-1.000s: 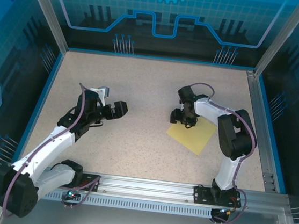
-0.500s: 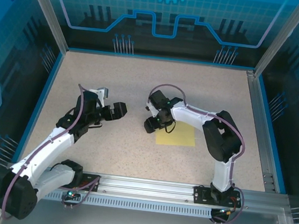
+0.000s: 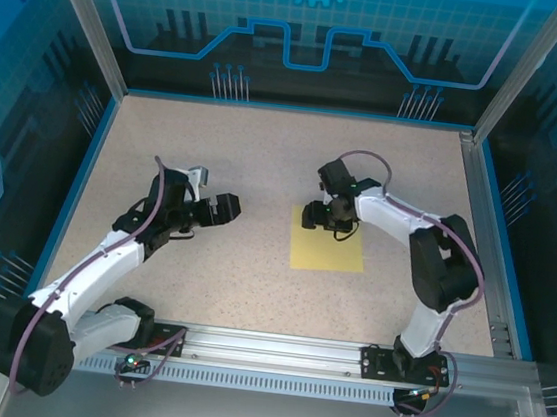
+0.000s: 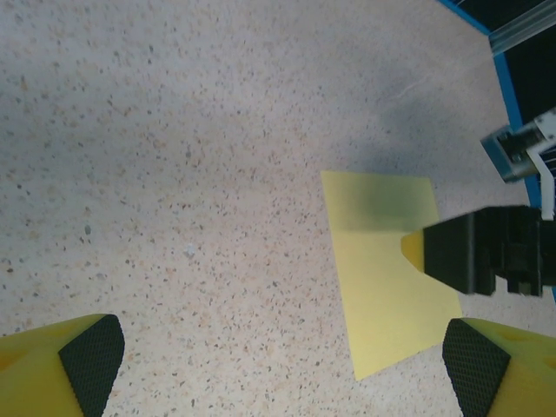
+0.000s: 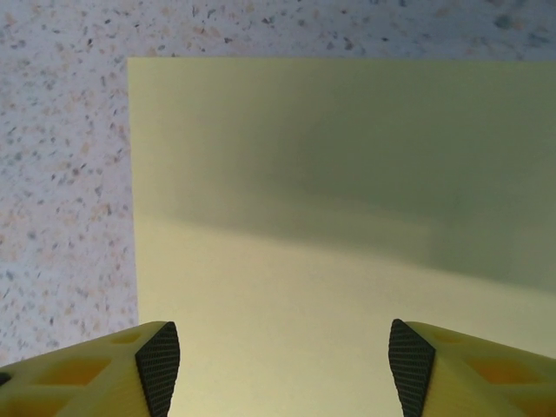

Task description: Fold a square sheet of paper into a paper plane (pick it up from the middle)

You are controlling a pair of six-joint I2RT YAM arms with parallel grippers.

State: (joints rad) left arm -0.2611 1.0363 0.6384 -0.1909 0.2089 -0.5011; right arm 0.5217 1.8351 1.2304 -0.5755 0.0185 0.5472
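Showed from above the square sheet of paper flat on the speckled surface, with the right gripper at its far edge. Confirmed at the right wrist: fingers parted, empty, above the sheet. Showed the left gripper spread wide, well apart from it.

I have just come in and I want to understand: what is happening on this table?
A pale yellow square sheet of paper lies flat, not yet folded, on the speckled table. The right hand hovers open over the sheet's far edge, holding nothing. The left hand, also open, waits apart on the left.
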